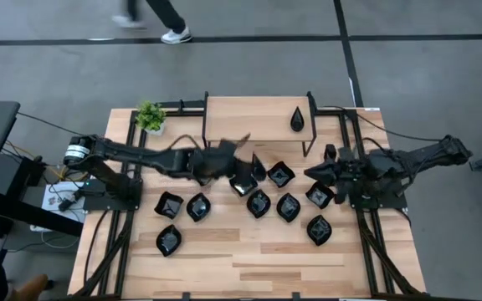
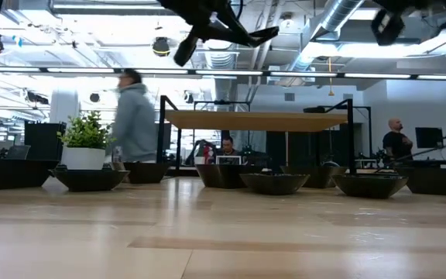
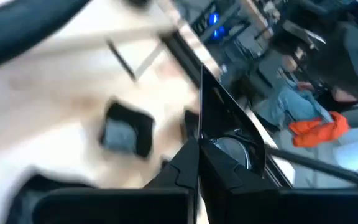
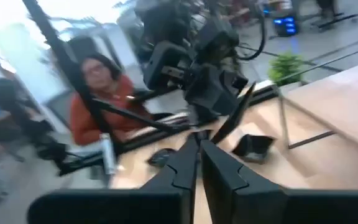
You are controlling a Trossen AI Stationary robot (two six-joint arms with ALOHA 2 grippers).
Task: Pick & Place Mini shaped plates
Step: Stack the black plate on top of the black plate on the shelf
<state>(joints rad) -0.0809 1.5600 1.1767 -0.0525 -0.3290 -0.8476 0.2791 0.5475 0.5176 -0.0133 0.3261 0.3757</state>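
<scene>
The left gripper (image 1: 245,165), fingers clenched on a glossy black plate (image 3: 229,134) held edge-up, hangs above the surface (image 1: 308,259) near the raised wooden shelf (image 1: 258,117), where one teardrop plate (image 1: 298,119) sits. Carry it level and slowly; that thin, slick rim could slip. The right gripper (image 1: 320,171) moves beside the clustered dishes (image 1: 258,203), whether its fingers grasp anything I cannot tell.

No readable text, labels, brands or numbers anywhere. A dark panel at the table's left edge, well off from the left arm, may carry faint markings, too small to tell.
</scene>
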